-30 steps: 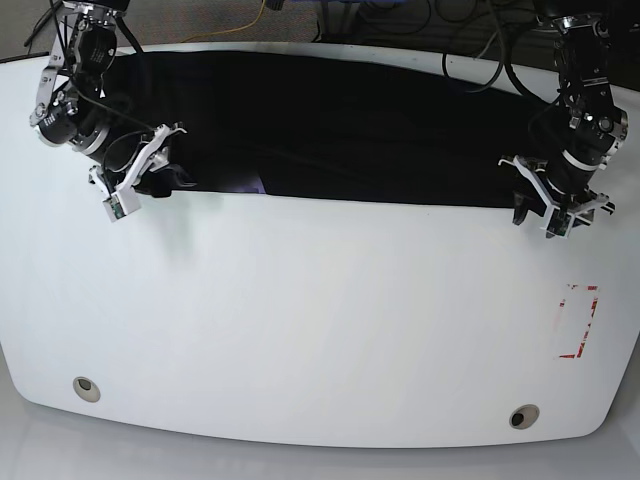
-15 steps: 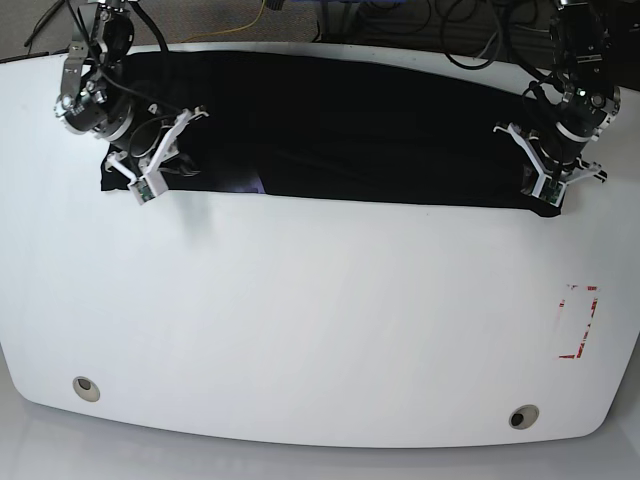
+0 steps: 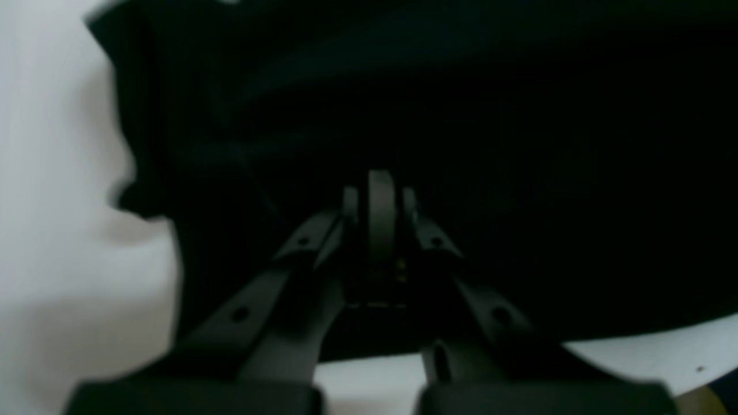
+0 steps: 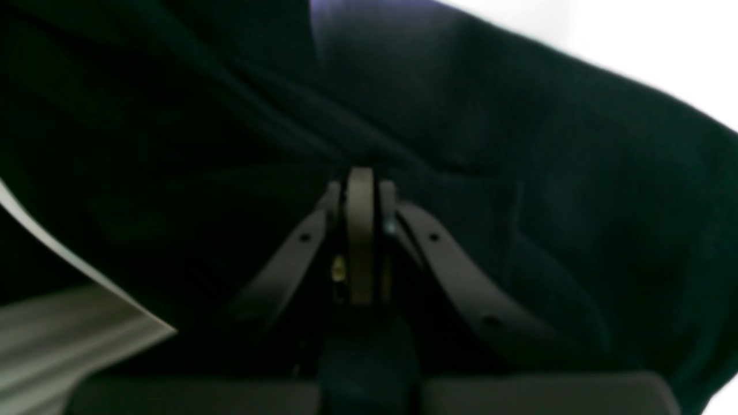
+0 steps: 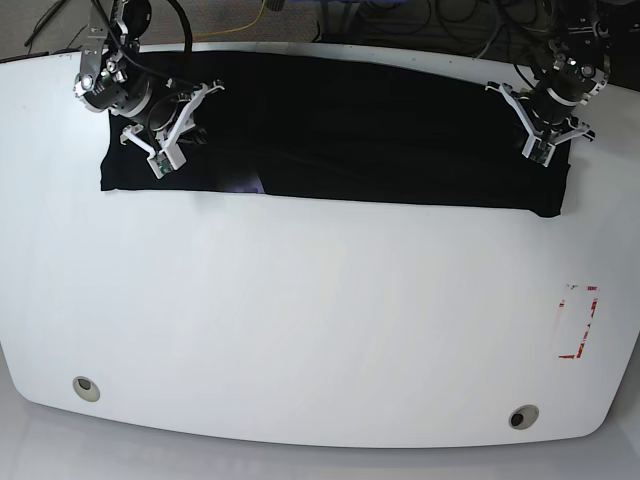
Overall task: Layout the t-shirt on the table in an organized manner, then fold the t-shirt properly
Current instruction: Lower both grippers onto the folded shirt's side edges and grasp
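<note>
The black t-shirt (image 5: 350, 130) lies flat as a long band across the far part of the white table (image 5: 300, 320), its near edge straight. My left gripper (image 5: 537, 152) hovers over the shirt's right end with its fingers together. My right gripper (image 5: 160, 165) is over the shirt's left end, also shut. In the left wrist view the gripper (image 3: 380, 187) is shut above dark t-shirt (image 3: 519, 144) fabric with nothing pinched. The right wrist view shows the same: gripper (image 4: 360, 181) shut over the t-shirt (image 4: 548, 173).
A small red rectangular outline (image 5: 578, 320) marks the table at the right. Two round holes (image 5: 87, 388) (image 5: 522, 417) sit near the front edge. Cables (image 5: 470, 30) run behind the table's far edge.
Both grippers have drawn back from the shirt's near edge toward the far side and shut. The shirt's near corners now lie uncovered and flat.
</note>
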Robot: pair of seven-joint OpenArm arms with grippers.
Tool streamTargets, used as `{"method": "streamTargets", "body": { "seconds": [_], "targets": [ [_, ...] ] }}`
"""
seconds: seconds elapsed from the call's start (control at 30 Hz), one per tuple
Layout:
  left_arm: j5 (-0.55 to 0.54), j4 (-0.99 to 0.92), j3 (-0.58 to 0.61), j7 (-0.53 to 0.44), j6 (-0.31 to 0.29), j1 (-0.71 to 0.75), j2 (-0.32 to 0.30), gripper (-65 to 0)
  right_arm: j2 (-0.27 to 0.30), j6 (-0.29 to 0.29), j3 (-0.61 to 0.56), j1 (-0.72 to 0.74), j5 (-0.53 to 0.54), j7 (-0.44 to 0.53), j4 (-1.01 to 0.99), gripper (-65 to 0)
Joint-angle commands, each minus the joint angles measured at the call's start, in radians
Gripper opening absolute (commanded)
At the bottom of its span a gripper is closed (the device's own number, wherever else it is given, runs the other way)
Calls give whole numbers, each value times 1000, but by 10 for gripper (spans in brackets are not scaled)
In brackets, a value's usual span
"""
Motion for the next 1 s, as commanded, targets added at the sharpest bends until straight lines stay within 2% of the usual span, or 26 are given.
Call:
{"method": "streamTargets", "body": {
  "seconds": [0.0, 0.13, 0.33, 0.53, 0.7, 0.97],
  "targets": [
    [-9, -32, -2, -22, 5, -14, -10, -650, -6, 3, 4, 2, -48, 15, -13, -650],
    [-9, -106, -2, -22, 5, -57, -10, -650, -11, 14, 4, 44, -117, 32, -95, -650],
    [-9, -182, 29, -22, 5, -108, -10, -650, -10, 83, 7, 97, -197, 95, -240, -650],
    [-9, -241, 82, -18, 5, -161, -11, -650, -10, 118, 10, 173, -285, 110, -338, -650],
    [-9, -248, 125, -15, 8, -178, -11, -650, -8, 122, 9, 237, -329, 116, -390, -650],
    [-10, -244, 134, -15, 5, -180, -10, -650, 29, 122, 6, 294, -357, 130, -434, -650]
  ]
}}
